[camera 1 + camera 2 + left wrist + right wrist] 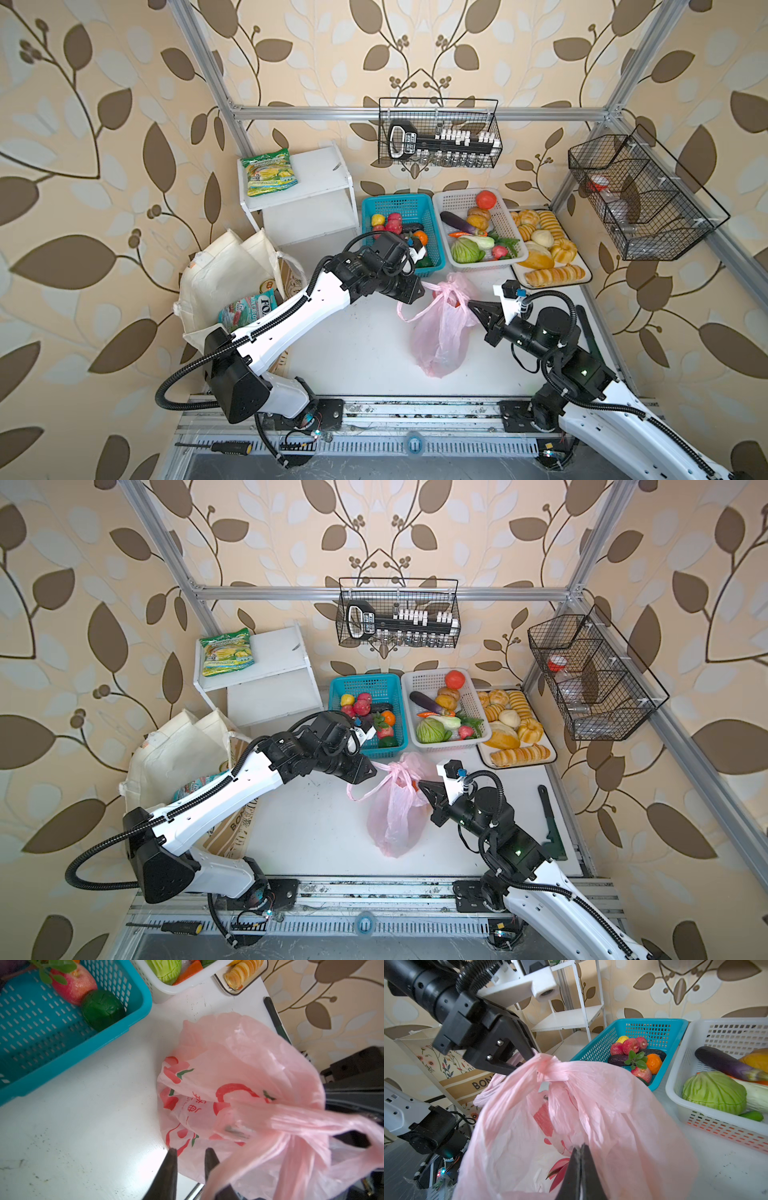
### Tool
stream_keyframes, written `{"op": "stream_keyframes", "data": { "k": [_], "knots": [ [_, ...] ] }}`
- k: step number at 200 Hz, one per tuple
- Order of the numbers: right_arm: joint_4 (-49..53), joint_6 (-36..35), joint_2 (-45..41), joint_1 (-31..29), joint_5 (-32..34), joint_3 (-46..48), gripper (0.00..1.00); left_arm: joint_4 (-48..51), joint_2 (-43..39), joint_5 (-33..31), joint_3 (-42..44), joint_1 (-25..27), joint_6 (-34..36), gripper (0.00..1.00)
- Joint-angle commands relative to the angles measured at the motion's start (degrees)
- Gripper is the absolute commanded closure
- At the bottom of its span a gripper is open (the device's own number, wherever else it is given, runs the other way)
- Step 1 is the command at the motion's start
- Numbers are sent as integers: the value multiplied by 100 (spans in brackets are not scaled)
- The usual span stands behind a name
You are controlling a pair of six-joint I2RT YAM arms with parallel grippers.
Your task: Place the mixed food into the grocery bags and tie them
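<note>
Read red Chinese characters point(191, 1103) on the pink plastic bag point(249, 1059), set among red fruit drawings with green leaves. Made out "FO" and "MINT BLO" on the teal-red snack packet point(249, 309), lying inside the cream canvas tote point(220, 270) at the table's left, next to a gold-topped can point(268, 285). Caught "BON" on the tan band of a flower-printed panel point(481, 1084) by the tote; could not tell whether part of it. Could not read the green-yellow snack packet point(270, 172) up on the white shelf point(320, 174). Found the bag standing mid-table in both top views, handles bunched into a knot point(546, 1062), with something orange-red showing through the film. Saw the left gripper point(190, 1150) with fingers apart, tip at the knot, one handle strip lying across a finger. Saw the right gripper point(580, 1147) pressed together, pinching the bag's thin film on the opposite side. Noted toy fruit point(419, 237), red, yellow and orange, in the teal basket point(365, 203) behind. Rested all on a white tabletop point(353, 345), scuffed and speckled dark. Walled in by beige wallpaper point(104, 124) with brown leaves, behind an aluminium frame point(332, 111) hung with a black wire basket point(440, 133).
</note>
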State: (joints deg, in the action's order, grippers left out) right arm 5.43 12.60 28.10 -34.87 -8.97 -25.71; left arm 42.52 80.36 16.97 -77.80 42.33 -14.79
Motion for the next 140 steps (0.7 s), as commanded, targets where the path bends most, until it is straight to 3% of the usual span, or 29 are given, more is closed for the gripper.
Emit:
{"op": "stream_keyframes", "data": {
  "k": [1,23,60,87,140],
  "knots": [
    [-63,-161,-11,-31,-14,-102,100,-444,-171,695,18,-14,296,47],
    [-258,-117,149,-34,-22,-35,100,-551,-161,1288,-78,-14,371,32],
    [-469,-117,310,-39,75,-21,100,-313,-322,962,-317,-14,473,20],
    [-519,-117,337,-46,66,-21,100,-561,-547,755,-333,-14,325,2],
    [-524,-105,325,-39,87,1,100,-708,-192,673,-940,-14,-670,1]
  ]
}}
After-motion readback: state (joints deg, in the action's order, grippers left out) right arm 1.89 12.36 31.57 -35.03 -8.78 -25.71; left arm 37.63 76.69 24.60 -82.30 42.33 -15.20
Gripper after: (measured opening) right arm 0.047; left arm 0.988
